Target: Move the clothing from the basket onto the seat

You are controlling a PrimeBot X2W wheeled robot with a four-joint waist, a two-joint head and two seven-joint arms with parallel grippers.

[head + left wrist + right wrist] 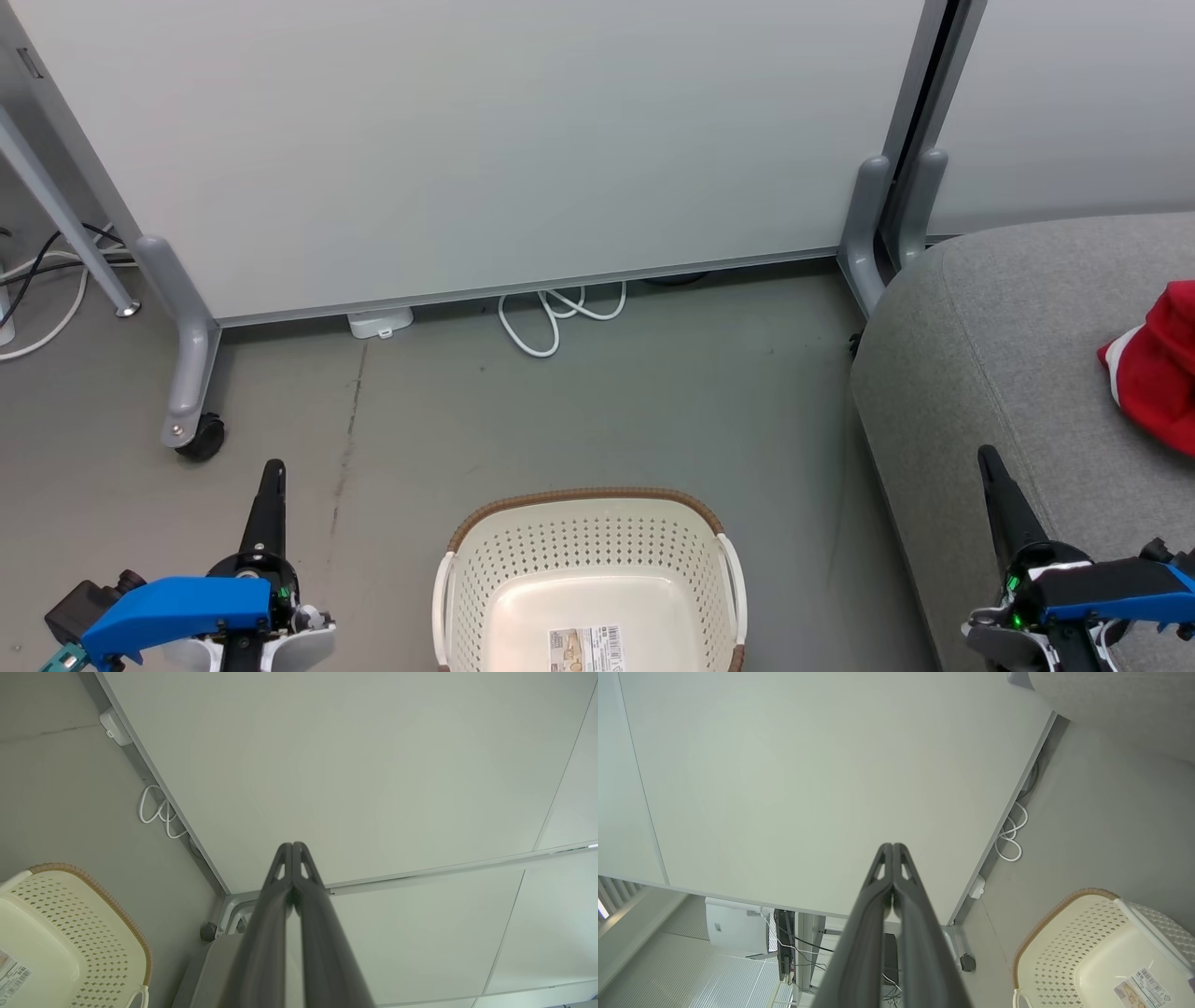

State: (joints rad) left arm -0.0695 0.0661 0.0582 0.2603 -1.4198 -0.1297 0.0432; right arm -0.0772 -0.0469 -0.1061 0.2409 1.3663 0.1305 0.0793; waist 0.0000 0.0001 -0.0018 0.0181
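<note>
Closest to the head camera, the left tool and the right tool are hanging low at either side, each with its 2 dark fingers pressed together and nothing between them; both wrist views are confirming this, tips meeting against the pale partition. Between them the basket is sitting on the floor, its base showing bare plastic and a barcode label. The clothing is lying on the seat, red with a white trim, at the far right.

My judgement is that the moving is nearing its end, if not finished. Trouble could be coming from 2 sources. The right tool is hovering over the seat's near corner, so a careless sweep outward could be snagging the garment and dragging it off the upholstery. A white cable is looping out from under the partition, and a roll forward by the base could be catching it.

The picture's edge is cutting off the basket's near half, so I cannot tell whether a garment is hiding there. The red fabric is also running out of view, leaving the count of pieces on the seat unclear.
</note>
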